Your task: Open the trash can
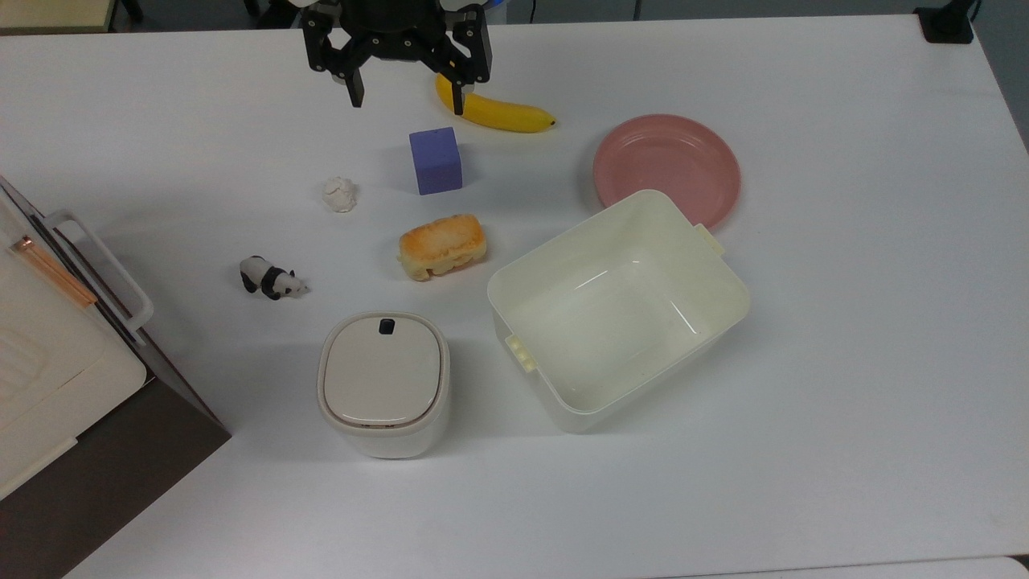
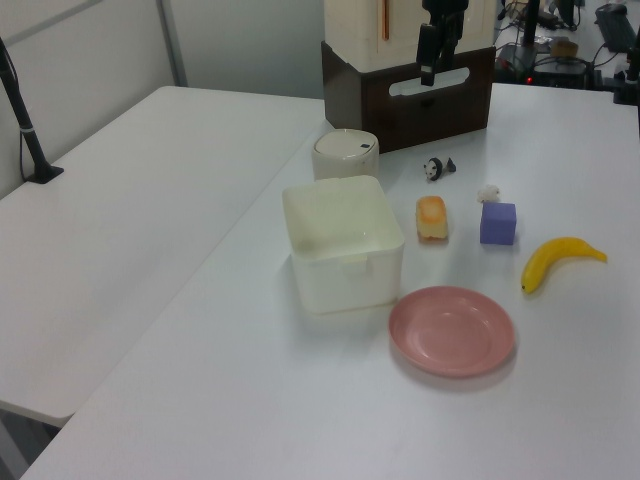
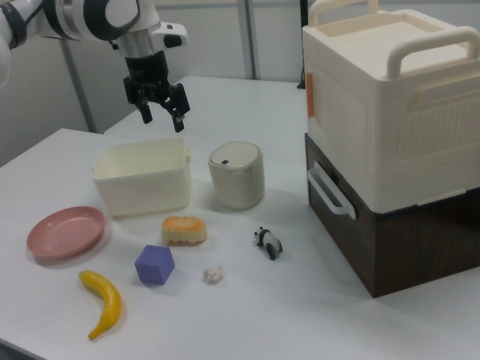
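The trash can (image 1: 384, 382) is a small cream-white rounded bin standing near the table's front in the top view. Its beige lid is shut, with the small black button (image 1: 387, 326) at the lid's far edge. It also stands behind the cream tub in the left view (image 2: 345, 153) and right of it in the right view (image 3: 236, 176). My gripper (image 1: 406, 98) hangs open and empty high above the table's far side, beside the banana in the top view. In the right view the gripper (image 3: 163, 118) is above the tub, well clear of the trash can.
A lidless cream tub (image 1: 643, 394) sits right of the trash can in the top view, with a pink plate (image 1: 667, 161) behind it. A banana (image 1: 498, 111), purple cube (image 1: 436, 161), bread (image 1: 442, 245), paper ball (image 1: 340, 194) and panda figure (image 1: 272, 278) lie between. A cream-and-brown box (image 1: 48, 354) occupies the top view's left.
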Motion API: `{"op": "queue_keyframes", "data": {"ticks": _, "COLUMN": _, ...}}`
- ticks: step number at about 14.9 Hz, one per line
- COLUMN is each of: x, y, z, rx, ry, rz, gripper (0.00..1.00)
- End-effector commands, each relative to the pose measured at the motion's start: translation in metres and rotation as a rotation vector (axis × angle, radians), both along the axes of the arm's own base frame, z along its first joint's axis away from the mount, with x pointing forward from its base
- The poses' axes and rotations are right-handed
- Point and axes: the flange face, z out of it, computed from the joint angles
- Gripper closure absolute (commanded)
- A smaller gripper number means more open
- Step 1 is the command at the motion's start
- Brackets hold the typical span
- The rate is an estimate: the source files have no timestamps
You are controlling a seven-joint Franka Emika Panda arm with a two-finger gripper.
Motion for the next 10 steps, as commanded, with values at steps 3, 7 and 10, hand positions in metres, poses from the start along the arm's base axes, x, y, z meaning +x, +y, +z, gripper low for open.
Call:
{"op": "queue_keyframes", "data": {"ticks": 3, "x": -0.0019, "y": -0.0036, "z": -0.0007, "rx": 0.034, "ry": 0.018, "rz": -0.029, "gripper": 0.00}}
{"op": "queue_keyframes", "data": {"ticks": 7, "x": -0.0037, "y": -0.0047, "z": 0.0012, "rx": 0.032, "ry": 0.025, "rz": -0.024, "gripper": 0.00}}
{"op": "queue_keyframes", "data": {"ticks": 10, "x": -0.0066, "y": -0.0047, "z": 0.0005, "rx": 0.020, "ry": 0.043, "rz": 0.004, "gripper": 0.00}}
